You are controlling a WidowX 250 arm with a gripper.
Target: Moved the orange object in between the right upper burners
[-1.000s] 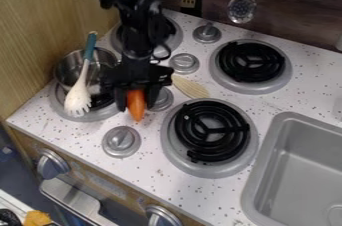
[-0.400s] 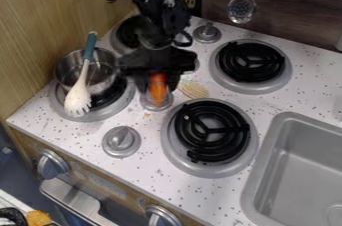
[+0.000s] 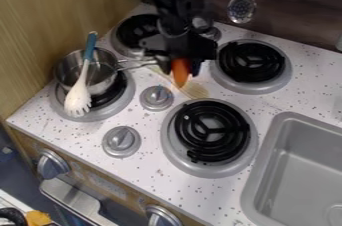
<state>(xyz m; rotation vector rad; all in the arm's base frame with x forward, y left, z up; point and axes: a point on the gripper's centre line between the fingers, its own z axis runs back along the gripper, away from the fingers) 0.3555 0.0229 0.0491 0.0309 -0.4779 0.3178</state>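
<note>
The jaws are closed about the orange object (image 3: 180, 73), gripping its upper part so that its narrow end points down. The gripper (image 3: 180, 64) hangs left of the far right burner (image 3: 250, 65) and on the far side of the near right burner (image 3: 212, 132). Below the tip lies a pale flat utensil (image 3: 196, 90); whether the two touch cannot be told.

That utensil looks like the likeliest trouble: set down there, the tapered object could land on its edge and tip or roll. Released upright, it would probably topple anyway, perhaps onto a coil. The grip sits high, so a knock on the raised rim of either burner could swing the tip askew. To the left, the handle of the pot (image 3: 87, 72) reaches close to the gripper; a leftward sweep could catch it, turning the pot and spilling the white spoon (image 3: 78, 95) out.
</note>
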